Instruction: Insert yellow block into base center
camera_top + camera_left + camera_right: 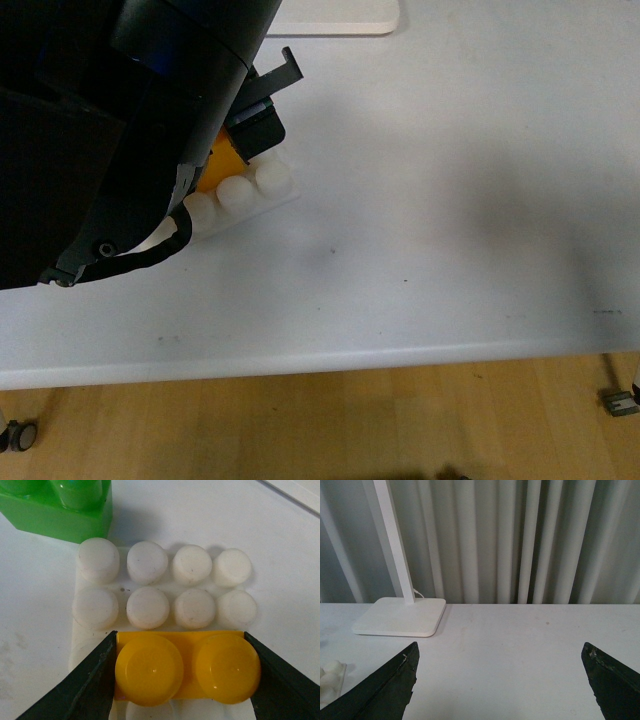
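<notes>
While your left gripper (187, 667) clamps the orange-yellow two-stud plastic brick (187, 666) by its ends, you see it sitting over the white square studded plastic base plate (165, 587), just beside two full rows of bare round studs. Whether it is pressed home you cannot tell. A green plastic brick (55, 510) stands close against the plate's far edge. Your right gripper (500, 680) hangs spread wide and empty above the white table (450, 200), facing the white lamp foot (402, 616) with its pole, before grey curtains (520, 540). No brand, label or writing can be read anywhere.
</notes>
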Tool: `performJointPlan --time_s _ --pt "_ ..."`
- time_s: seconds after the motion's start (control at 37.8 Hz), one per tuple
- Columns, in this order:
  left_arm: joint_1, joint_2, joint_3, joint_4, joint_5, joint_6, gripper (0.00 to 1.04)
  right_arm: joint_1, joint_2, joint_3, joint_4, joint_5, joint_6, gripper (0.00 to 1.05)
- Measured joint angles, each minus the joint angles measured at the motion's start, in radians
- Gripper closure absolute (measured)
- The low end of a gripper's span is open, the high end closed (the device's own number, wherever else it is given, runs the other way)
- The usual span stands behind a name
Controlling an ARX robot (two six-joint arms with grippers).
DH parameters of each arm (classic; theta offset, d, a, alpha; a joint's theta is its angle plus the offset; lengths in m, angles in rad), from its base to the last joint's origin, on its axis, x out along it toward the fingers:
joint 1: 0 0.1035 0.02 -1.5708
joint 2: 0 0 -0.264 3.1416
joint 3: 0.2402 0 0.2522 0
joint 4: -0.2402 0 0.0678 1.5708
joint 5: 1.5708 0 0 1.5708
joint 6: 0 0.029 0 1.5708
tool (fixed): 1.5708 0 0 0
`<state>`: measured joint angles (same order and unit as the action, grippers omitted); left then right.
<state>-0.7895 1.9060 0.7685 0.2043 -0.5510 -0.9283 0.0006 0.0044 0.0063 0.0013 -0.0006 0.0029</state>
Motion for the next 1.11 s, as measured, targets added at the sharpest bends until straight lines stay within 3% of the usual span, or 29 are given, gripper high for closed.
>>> performJointPlan --time_s 0.66,0.85,1.11 --pt "-0.026 0.050 0.013 -0.018 0.009 0.048 0.40 0.000 0.000 0.000 0.000 0.000 0.000 0.09" --pt "-0.029 0.037 0.009 -0.045 0.036 0.090 0.05 0.000 0.000 0.000 0.000 0.001 0.000 0.09" --pt "-0.016 -0.055 -0.040 -0.117 -0.018 0.124 0.06 0.000 0.000 0.000 0.000 0.000 0.000 0.09"
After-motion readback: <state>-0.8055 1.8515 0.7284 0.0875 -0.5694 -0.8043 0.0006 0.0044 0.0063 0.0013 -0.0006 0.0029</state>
